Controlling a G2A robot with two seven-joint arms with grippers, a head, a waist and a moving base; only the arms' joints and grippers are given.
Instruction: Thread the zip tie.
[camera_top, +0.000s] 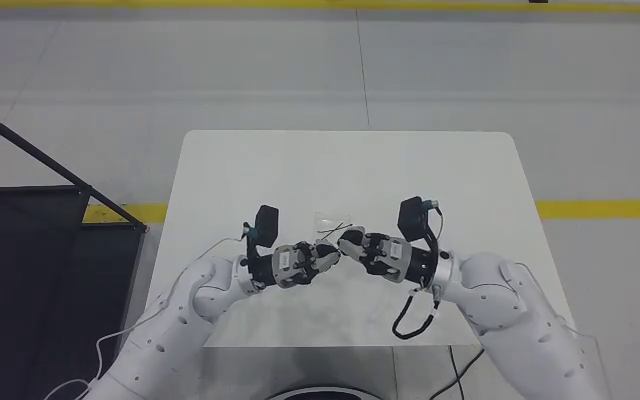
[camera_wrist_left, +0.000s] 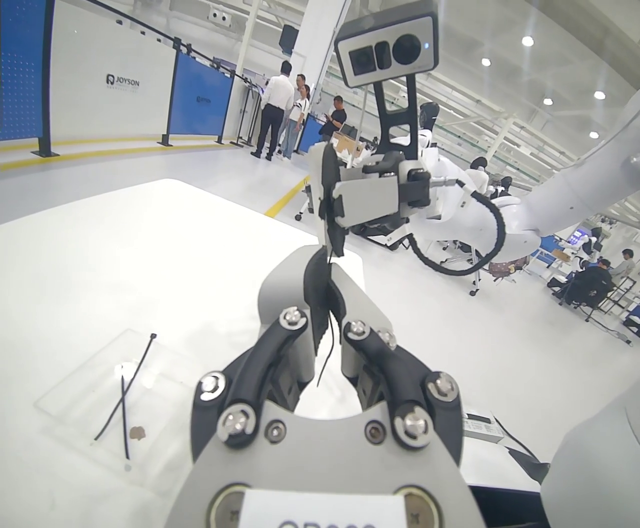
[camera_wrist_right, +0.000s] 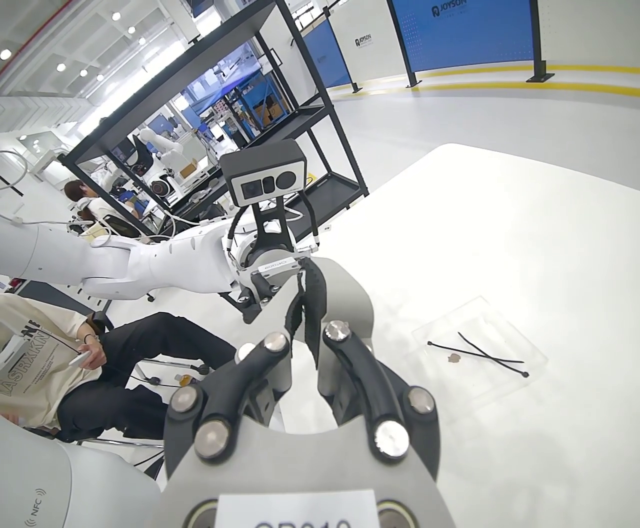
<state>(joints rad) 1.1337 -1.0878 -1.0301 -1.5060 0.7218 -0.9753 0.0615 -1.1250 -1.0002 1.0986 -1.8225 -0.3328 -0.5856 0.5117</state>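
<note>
Left wrist view — slim zip tie (camera_wrist_left: 326, 350)

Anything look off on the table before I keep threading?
A small brown scrap lies in the clear tray, beside the two crossed spare zip ties; it looks like stray debris. Nothing else stands out.

a white desk (camera_top: 250, 180) carries a clear flat tray (camera_wrist_left: 65, 395) with a small brown speck (camera_wrist_left: 136, 433) on it. a yellow floor line (camera_top: 590, 208) shows on both sides of the desk. a black shelving rack (camera_wrist_right: 300, 120) stands on the floor beside the desk.
</note>
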